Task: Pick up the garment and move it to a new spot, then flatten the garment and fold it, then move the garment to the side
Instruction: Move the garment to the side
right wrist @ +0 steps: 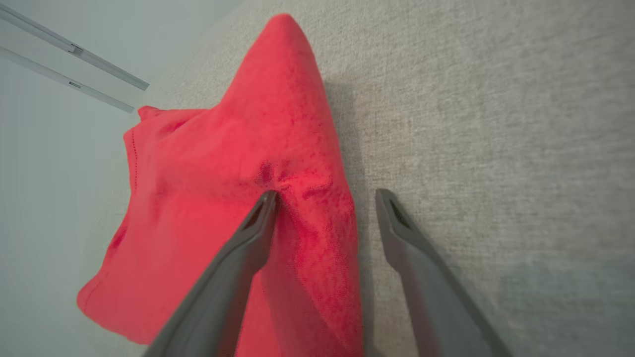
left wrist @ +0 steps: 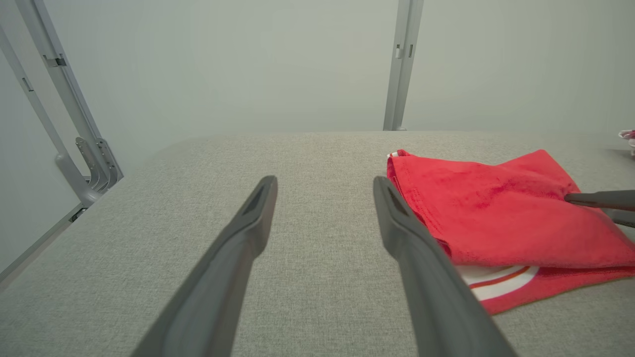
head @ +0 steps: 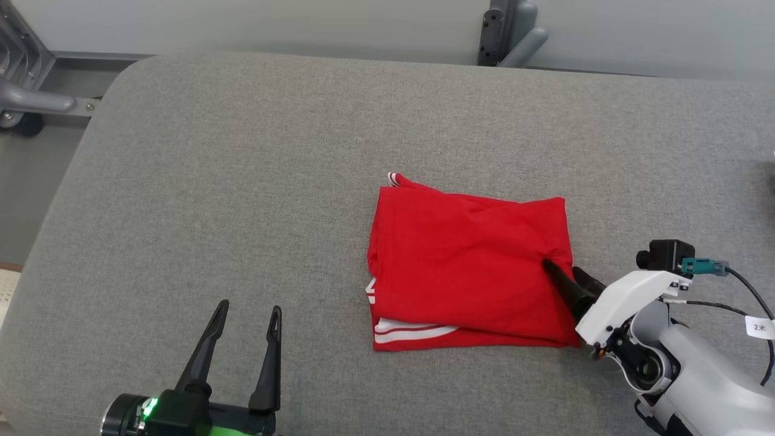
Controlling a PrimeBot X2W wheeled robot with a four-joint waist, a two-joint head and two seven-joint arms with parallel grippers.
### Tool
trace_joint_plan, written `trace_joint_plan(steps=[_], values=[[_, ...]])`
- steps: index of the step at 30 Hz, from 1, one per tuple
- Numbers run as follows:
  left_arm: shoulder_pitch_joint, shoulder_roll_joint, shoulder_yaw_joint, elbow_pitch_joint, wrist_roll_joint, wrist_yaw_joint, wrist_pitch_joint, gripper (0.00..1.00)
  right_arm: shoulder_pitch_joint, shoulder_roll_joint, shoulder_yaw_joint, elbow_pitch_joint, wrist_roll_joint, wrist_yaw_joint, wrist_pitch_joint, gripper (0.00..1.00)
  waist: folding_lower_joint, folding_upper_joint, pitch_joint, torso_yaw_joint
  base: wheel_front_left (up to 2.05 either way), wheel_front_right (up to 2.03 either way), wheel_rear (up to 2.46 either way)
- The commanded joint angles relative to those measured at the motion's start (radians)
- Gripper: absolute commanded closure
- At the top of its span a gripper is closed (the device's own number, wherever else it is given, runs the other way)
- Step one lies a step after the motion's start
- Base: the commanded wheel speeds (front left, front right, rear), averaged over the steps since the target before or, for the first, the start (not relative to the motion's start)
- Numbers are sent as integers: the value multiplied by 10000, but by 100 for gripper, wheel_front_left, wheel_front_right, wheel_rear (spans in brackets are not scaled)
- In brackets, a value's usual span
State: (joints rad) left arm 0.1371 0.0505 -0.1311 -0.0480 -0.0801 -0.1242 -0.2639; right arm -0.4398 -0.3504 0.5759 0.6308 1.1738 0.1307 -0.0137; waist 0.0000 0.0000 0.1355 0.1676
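Red garment (head: 466, 266), folded, white stripes peeking out, lies right of centre on the grey table (head: 242, 151). Right gripper (head: 561, 266) is spread at its right edge, one fingertip on the cloth, the other just beside it. Left gripper (head: 250, 306) hovers wide open near the front edge.

A wide table (head: 242, 181) with rounded corners, covered in grey woven cloth, takes up most of the room. Behind it stands a plain pale grey-green wall (head: 303, 24). A grey metal post (left wrist: 402, 64) rises against that wall. More grey metal bars (left wrist: 64, 114) stand at the left, above a pale floor (head: 36, 181). The light is soft and even.
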Motion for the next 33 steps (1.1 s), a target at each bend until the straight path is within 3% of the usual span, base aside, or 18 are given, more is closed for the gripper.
trace_joint_plan(steps=[1, 2, 3, 6, 18, 25, 33], values=[[-214, 6, -25, 63, -70, -46, 4, 0, -146, -122, 162, -87, 307, -2, 164, 0, 0, 0, 295, 144, 0, 0, 0], [-268, 8, -28, 74, -67, -54, 4, 0, -184, -159, 266, -156, 422, -2, 255, 7, 0, 0, 347, 141, 0, 0, 0], [-325, 6, -36, 88, -72, -51, 4, 0, -210, -201, 348, -226, 585, -2, 336, 33, 0, 0, 383, 140, 0, 0, 0], [-430, 6, -50, 125, -77, -65, 4, 0, -287, -339, 564, -433, 989, -2, 484, 100, 0, 0, 462, 129, 0, 0, 0], [-517, 120, -200, 94, -88, -81, 4, 0, -379, -1101, 1078, -892, 1617, -2, -120, 100, 0, 0, 394, -240, 0, 0, 0], [-642, 277, -283, -109, -151, -81, 6, 0, -657, -1290, 1455, -1213, 1512, -2, -441, 100, 0, 0, 588, -1080, 0, 0, 0], [-868, 697, -425, -379, -180, -82, 4, 0, -1078, -1353, 2118, -1570, 1084, -2, -1085, 100, 0, 0, 1030, -2589, 0, 0, 0]])
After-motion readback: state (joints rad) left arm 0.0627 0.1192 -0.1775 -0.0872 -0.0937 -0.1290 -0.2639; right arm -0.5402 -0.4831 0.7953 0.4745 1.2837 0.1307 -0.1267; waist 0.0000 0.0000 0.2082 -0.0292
